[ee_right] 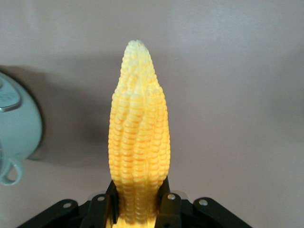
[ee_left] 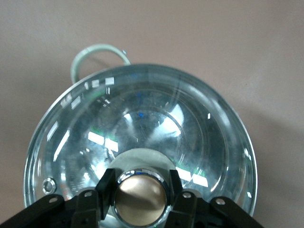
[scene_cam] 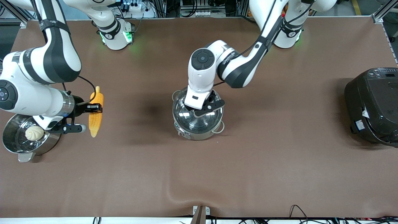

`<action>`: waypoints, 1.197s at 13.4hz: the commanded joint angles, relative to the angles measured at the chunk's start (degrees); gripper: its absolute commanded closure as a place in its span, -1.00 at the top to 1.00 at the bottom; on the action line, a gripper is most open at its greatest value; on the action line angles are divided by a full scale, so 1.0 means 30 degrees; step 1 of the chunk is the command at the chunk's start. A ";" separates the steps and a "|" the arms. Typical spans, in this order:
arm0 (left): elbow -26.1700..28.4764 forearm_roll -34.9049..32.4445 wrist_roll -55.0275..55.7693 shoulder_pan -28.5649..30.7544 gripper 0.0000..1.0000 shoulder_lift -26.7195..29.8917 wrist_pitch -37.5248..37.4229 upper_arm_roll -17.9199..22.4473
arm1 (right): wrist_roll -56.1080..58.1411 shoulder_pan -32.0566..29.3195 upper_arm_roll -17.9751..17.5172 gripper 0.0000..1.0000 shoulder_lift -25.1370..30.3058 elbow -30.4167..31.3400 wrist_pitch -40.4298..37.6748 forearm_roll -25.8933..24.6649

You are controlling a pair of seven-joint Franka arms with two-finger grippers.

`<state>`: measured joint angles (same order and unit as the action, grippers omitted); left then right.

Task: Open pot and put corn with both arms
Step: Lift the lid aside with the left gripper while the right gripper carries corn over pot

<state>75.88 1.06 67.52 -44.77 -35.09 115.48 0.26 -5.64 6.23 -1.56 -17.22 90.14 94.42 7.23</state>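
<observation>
Lid-removal step: left end effector [ee_left: 141, 190] clamped on lid knob [ee_left: 141, 197] of pot [scene_cam: 197, 132], lift due next; right end effector [scene_cam: 94, 108] clamped on corn [scene_cam: 95, 112], moving above the surface [scene_cam: 279, 155]

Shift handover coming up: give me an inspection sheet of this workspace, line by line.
Surface: brown table mat, a ripple at the edge nearest the front camera.
Job's things: pot mid-table, glass lid on; corn held above the mat.
Clutter: steamer pot holding a white bun at the right arm's end; black rice cooker at the left arm's end.
Claws: left claw shut on the lid's knob; right claw shut on the corn.
Cables: black cable on the right arm.
Surroundings: metal framing, wiring past the bases.
</observation>
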 commanded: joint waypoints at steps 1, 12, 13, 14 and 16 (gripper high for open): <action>0.0283 0.0260 -0.2839 0.1353 -1.00 0.2579 -0.2830 0.0059 | -0.0811 0.0206 0.0169 -0.95 -0.0531 -0.0807 -0.0419 0.1624; 0.6043 0.0231 -1.5764 1.0113 -1.00 0.7972 -0.5163 0.0029 | -0.8859 0.9781 0.0170 -0.93 -0.2780 -0.1653 0.5080 0.0343; 0.7302 0.0202 -1.6466 1.0843 -1.00 0.8353 -0.4053 0.0001 | -0.9685 1.0657 0.0198 -0.92 -0.3483 -0.2034 0.5465 0.0198; 0.8765 0.0202 -1.7343 1.1344 -1.00 0.8879 -0.2823 0.0000 | -1.0302 1.1507 0.0315 -0.92 -0.4128 -0.2241 0.5527 -0.0035; 1.1811 0.0027 -1.8345 1.1961 -1.00 1.0050 -0.0012 0.0030 | -1.0949 1.1487 0.0316 -0.91 -0.5038 -0.2707 0.6517 -0.0360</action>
<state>100.53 1.14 14.63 -10.14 -11.97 108.74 1.04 -36.27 40.55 -1.54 -28.37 86.48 112.92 7.26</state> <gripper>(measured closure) 0.498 0.661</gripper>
